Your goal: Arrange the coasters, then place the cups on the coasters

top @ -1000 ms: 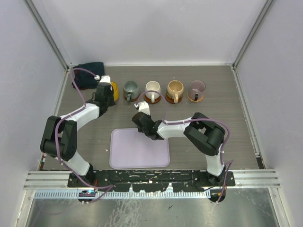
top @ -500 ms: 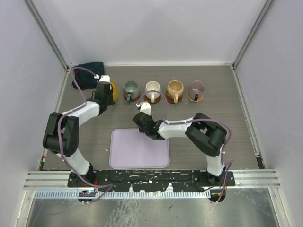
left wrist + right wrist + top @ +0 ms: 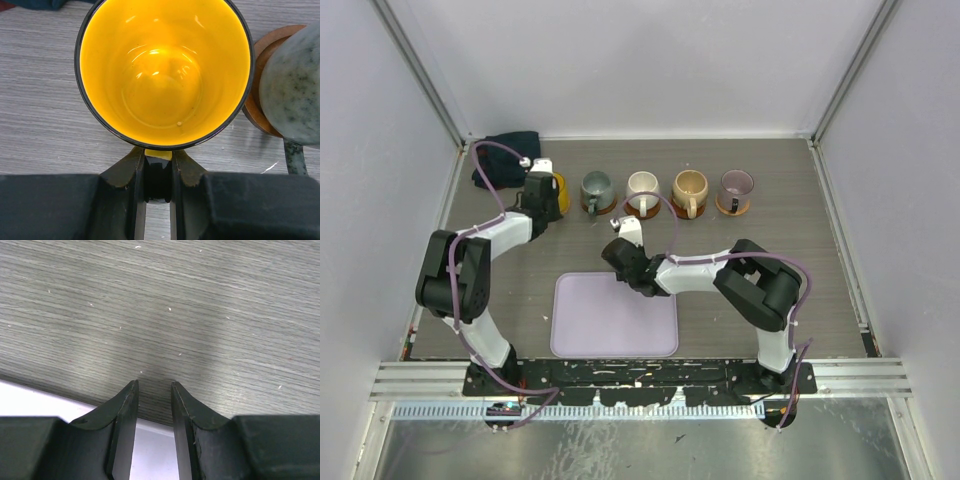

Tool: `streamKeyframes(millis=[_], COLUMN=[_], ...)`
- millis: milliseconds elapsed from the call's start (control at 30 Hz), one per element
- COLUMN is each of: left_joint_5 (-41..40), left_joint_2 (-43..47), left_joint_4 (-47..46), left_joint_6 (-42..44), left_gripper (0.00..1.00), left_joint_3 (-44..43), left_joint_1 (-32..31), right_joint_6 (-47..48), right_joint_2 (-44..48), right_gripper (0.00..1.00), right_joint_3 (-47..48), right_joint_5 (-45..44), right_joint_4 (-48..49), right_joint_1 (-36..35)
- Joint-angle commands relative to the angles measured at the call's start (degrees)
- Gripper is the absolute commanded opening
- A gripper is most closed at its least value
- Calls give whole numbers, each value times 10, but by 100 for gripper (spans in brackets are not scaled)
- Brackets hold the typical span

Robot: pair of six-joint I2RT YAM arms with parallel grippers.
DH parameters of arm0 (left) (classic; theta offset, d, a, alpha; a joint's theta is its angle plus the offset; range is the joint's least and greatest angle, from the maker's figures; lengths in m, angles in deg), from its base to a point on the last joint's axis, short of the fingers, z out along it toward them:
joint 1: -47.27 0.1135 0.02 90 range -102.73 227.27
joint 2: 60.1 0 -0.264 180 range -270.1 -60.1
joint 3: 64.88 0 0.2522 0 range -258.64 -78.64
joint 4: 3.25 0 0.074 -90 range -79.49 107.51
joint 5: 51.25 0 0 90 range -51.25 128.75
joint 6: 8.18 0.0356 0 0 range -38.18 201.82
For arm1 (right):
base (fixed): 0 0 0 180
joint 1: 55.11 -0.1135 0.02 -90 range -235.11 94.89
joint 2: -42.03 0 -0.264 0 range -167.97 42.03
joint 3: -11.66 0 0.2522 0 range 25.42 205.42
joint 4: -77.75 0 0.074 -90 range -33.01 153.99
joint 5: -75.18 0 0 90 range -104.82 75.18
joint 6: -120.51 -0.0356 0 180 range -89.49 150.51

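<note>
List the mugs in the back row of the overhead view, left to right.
In order: yellow glazed mug → speckled grey-green mug → white mug → tan mug → translucent purple-grey mug.

There are five small cups with handles, all in a row near the top of the frame: one yellow cup [image 3: 558,193], one grey-green cup [image 3: 596,188], one white cup [image 3: 642,184], one tan cup [image 3: 690,185] and one see-through purple-grey cup [image 3: 736,184].

Four round flat brown-orange coasters [image 3: 254,107] show, one under each cup but the yellow one. Under that cup you cannot tell.

There is one flat lavender tray [image 3: 615,315] in the lower middle and one dark blue cloth [image 3: 507,160] in the upper left.

Two robot arms stand on one grey wooden bench [image 3: 820,260]. There are two claws, the left claw [image 3: 158,152] and the right claw [image 3: 154,385].
</note>
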Motion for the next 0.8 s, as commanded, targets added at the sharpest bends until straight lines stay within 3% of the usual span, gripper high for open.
streamKeyframes(millis=[0, 233, 533, 767], left_joint_5=[-5, -3, -9, -10], left_joint_2=[9, 6, 10, 11], left_joint_4=[-81, -84, -99, -103], left_joint_6=[-2, -3, -7, -11], left_gripper=[0, 0, 0, 0], left_joint_3=[-31, -33, -16, -11], left_joint_1=[8, 10, 14, 17], right_joint_6=[6, -7, -28, -28], right_joint_2=[15, 54, 117, 126], right_gripper=[39, 41, 42, 42], right_joint_3=[12, -5, -67, -82], right_joint_5=[-40, -84, -76, -74], right_joint_4=[-66, -78, -79, -79], right_joint_1=[1, 28, 104, 119])
